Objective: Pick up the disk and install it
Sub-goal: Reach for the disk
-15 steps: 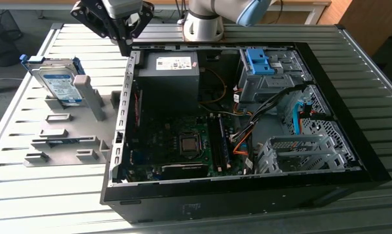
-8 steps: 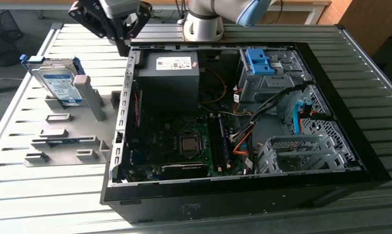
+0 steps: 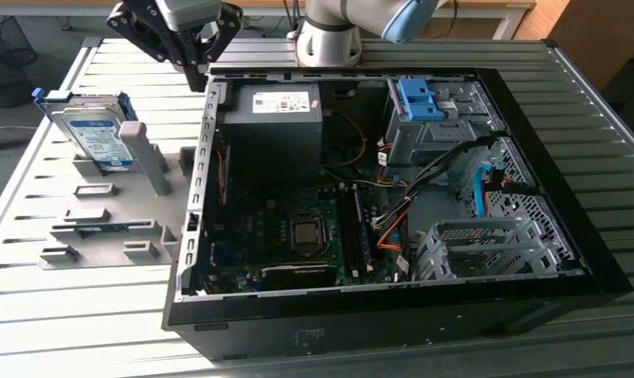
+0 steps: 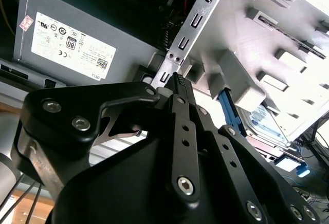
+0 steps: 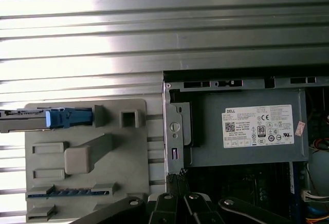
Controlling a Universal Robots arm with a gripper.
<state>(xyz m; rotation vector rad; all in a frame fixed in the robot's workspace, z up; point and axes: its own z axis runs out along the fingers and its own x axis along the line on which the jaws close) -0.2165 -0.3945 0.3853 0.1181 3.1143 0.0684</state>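
The disk (image 3: 90, 130) is a flat silver drive with a white-and-blue label, framed by a blue plastic carrier. It stands on its edge, leaning a little, in a slot at the far end of the grey rack (image 3: 43, 209). The rack lies near the tabletop (image 3: 86, 331)'s far corner on the exterior view's left.

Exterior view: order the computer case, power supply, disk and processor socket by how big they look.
Largest to smallest:
1. computer case
2. power supply
3. disk, somewhat smaller than the power supply
4. processor socket, clearly the smallest
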